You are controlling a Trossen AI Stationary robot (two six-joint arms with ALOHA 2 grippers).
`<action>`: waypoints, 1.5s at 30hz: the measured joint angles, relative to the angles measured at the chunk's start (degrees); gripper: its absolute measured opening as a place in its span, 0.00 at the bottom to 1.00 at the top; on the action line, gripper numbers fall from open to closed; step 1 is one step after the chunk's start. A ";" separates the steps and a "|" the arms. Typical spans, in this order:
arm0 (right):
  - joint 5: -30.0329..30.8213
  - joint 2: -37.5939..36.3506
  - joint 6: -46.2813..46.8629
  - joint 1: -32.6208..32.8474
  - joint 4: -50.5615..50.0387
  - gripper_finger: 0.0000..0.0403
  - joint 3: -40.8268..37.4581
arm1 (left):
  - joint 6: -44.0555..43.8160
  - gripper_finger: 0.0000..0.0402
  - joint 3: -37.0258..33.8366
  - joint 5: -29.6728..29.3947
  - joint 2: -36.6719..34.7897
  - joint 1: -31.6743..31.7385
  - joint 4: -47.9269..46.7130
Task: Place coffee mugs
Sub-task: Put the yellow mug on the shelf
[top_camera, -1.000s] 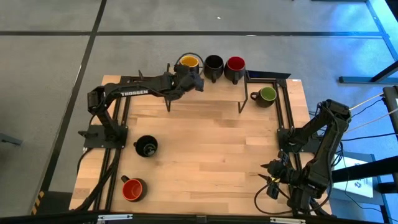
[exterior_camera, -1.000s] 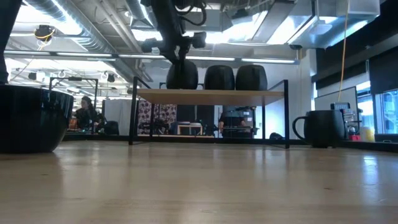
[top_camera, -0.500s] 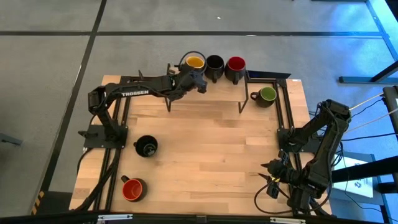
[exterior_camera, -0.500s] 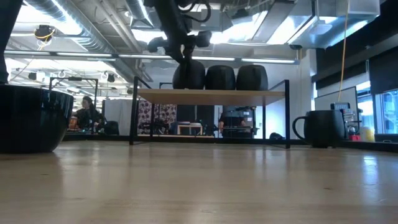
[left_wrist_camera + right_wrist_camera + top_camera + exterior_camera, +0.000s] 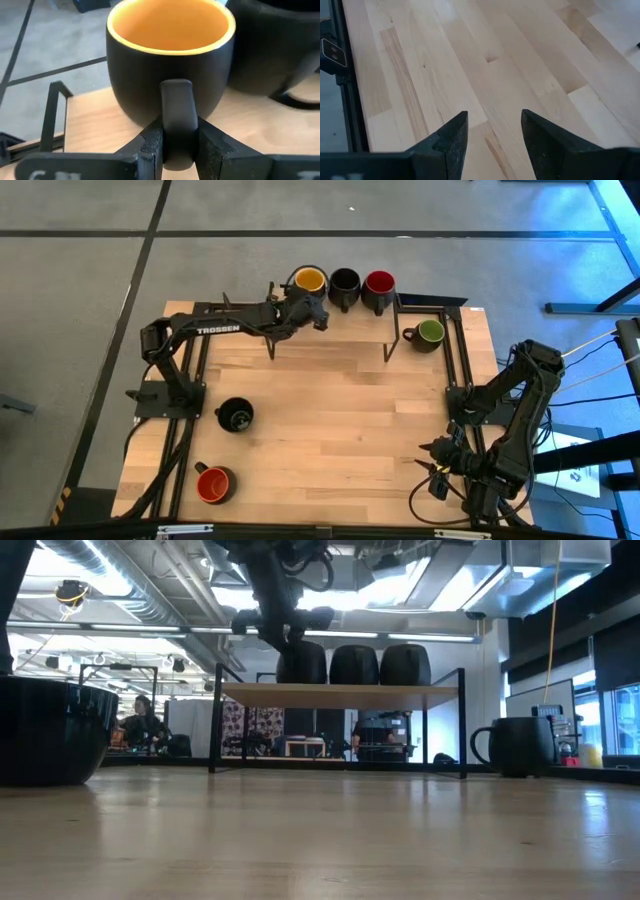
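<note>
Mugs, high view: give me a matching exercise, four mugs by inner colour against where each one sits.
Things:
1. yellow mug
2. green mug
3. black mug
4. red mug

Places:
A. on the table's near-left corner
B. left end of the shelf row, handle between the left gripper fingers
C. on the table just right of the shelf
D. on the table by the left arm's base

Pairs: 1-B, 2-C, 3-D, 4-A. The right gripper waits open over bare table.
</note>
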 joint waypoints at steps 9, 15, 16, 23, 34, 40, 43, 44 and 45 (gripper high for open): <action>0.01 0.00 0.69 0.00 -0.01 0.42 0.00 | 0.42 0.20 -1.54 2.33 0.07 1.25 0.61; 0.01 0.00 0.74 0.00 0.06 0.42 0.00 | 2.83 0.21 -1.54 2.52 0.11 1.66 2.50; 0.02 0.00 0.76 0.00 0.19 0.42 0.00 | 3.31 0.21 -1.54 2.54 0.11 1.75 2.72; 0.03 0.00 0.83 0.00 0.63 0.42 -0.02 | 3.49 0.21 -1.54 2.47 0.11 1.60 2.67; 0.03 0.00 0.87 0.00 0.63 0.42 -0.03 | 5.99 0.21 -1.52 3.08 0.11 1.86 2.48; 0.59 0.00 1.19 0.00 0.65 0.42 -0.04 | 5.99 0.21 -1.47 4.98 0.09 2.64 2.44; 0.60 0.00 1.31 0.00 0.67 0.42 -0.04 | 5.99 0.21 -1.45 5.70 0.09 2.82 2.46; 0.60 0.00 1.31 0.00 0.67 0.42 -0.04 | 5.99 0.21 -1.45 6.23 0.09 2.92 2.46; 0.60 0.00 1.31 0.00 0.67 0.42 -0.04 | 5.99 0.21 -1.45 6.92 0.09 2.97 2.41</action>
